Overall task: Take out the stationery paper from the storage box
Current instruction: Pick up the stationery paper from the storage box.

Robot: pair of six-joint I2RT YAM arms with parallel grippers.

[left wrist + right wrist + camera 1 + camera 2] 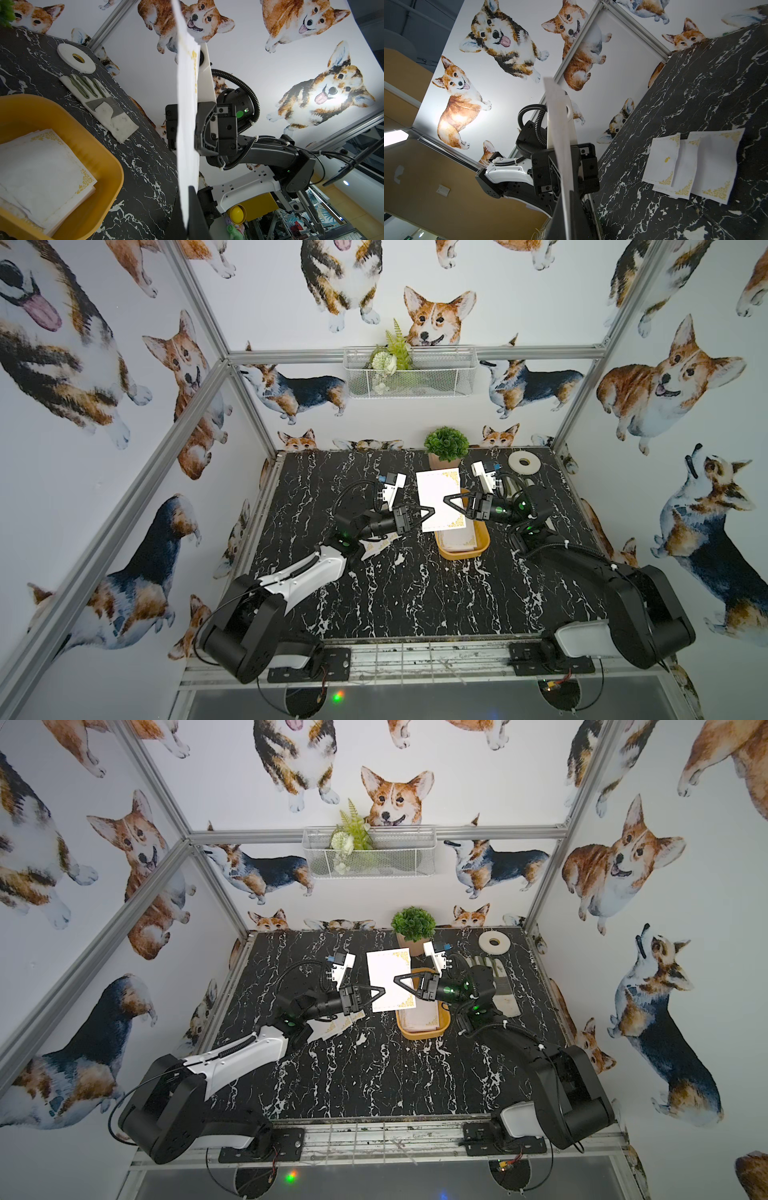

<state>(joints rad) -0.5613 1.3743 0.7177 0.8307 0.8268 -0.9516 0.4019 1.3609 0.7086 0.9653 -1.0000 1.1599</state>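
Currently holding 1 sheet (pixel 438 497) (pixel 386 969) of the stationery paper raised clear of the storage box (pixel 462 556), near its far end, seen in both top views. Pinching it from 2 sides: clamping 1 edge with the left fingers (pixel 431 512), closed flat on the paper, and clamping the opposite edge with the right fingers (pixel 447 500), likewise closed on it. Counting 3 sheets (pixel 716 162) lying overlapped on the counter (pixel 395 593) beneath the left arm (pixel 307 572), so partly done. Leaving a stack (pixel 41 166) inside the box, several sheets deep though too flat for counting. Judging the job as roughly midway: probably handing this sheet across, laying it with the others, then returning for the rest.
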